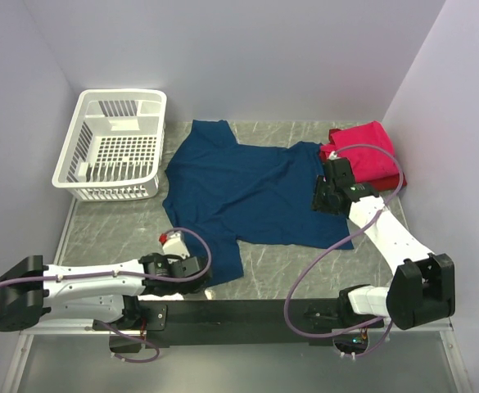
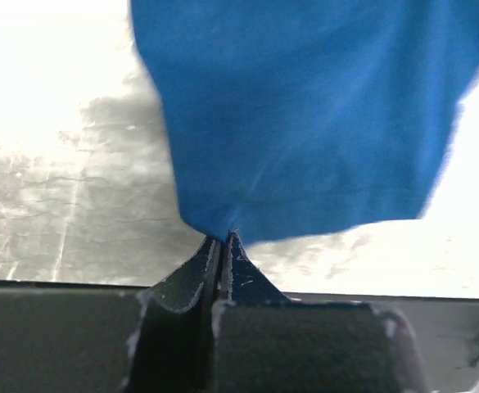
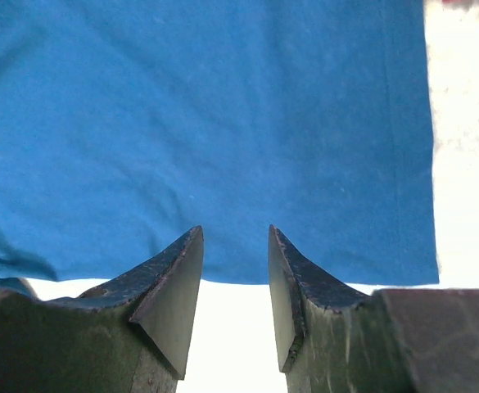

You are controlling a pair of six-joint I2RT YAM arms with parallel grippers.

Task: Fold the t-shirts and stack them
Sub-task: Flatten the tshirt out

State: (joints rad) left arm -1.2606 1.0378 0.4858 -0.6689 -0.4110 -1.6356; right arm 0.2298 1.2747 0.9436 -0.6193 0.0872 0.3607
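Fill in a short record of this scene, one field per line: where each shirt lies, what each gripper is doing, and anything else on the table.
Blue t-shirt: spread flat, unfolded, mid-table
Red shirts: folded, at the far right, touching the blue t-shirt's hem
Left gripper: shut, pinching the blue t-shirt's near sleeve
Right gripper: open, at the blue t-shirt's right edge, near the red shirts
White basket: far left, no shirts inside
Table: grey marbled top
Fold stage: not yet folded

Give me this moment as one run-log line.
left gripper: shut on navy t-shirt, near corner | right gripper: open at its edge, holding nothing | red t-shirts: folded, far right
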